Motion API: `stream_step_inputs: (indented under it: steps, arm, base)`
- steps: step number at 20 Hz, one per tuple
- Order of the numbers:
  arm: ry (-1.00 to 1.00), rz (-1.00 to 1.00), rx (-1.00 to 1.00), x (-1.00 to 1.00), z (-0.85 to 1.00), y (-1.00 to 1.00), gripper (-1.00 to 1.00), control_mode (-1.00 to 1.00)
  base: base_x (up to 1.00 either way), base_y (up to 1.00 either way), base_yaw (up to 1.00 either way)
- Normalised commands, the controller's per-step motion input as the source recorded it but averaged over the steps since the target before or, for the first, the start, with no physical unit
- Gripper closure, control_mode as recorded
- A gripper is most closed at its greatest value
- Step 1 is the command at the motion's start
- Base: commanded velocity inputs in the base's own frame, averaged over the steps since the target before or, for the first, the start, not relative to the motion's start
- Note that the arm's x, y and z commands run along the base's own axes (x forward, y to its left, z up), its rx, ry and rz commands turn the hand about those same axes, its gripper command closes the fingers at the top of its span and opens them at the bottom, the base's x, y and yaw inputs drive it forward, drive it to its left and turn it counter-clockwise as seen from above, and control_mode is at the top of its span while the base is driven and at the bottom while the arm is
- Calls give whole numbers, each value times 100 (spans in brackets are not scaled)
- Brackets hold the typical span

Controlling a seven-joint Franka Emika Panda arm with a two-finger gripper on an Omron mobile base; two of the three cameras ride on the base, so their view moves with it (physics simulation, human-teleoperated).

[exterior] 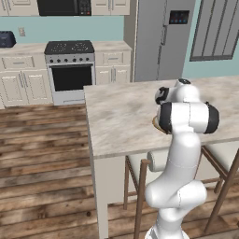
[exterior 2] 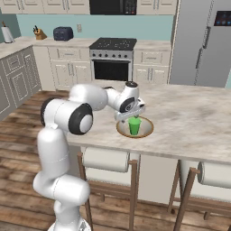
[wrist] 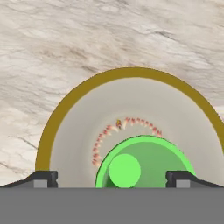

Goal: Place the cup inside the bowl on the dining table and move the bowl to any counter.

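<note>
A: Where is the cup?

B: In the right base view, the green cup [exterior 2: 134,126] stands upright inside the bowl [exterior 2: 146,131], just right of the frame's centre, on the beige marbled table [exterior 2: 189,122].

A: And the end effector?

B: The end effector [exterior 2: 131,115] hangs directly above the cup. In the hand view, its two dark fingertips [wrist: 43,178] sit at the lower left and lower right, spread wide, with the cup's rim [wrist: 144,162] between them and touching neither. It holds nothing.

A: What surrounds the table?

B: Wooden stools [exterior 2: 108,167] tuck under its near edge. A stove [exterior 2: 113,58] sits at upper centre, a grey refrigerator [exterior 2: 203,40] at upper right.
</note>
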Motion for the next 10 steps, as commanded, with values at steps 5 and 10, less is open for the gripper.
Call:
stream_step_inputs:
  steps: [5,10]
  arm:
    - [0,0,0,-13,29,9,-100,-100]
    - [0,-2,0,-29,14,0,-100,-100]
  base:
    - [0,0,0]
    - [0,0,0]
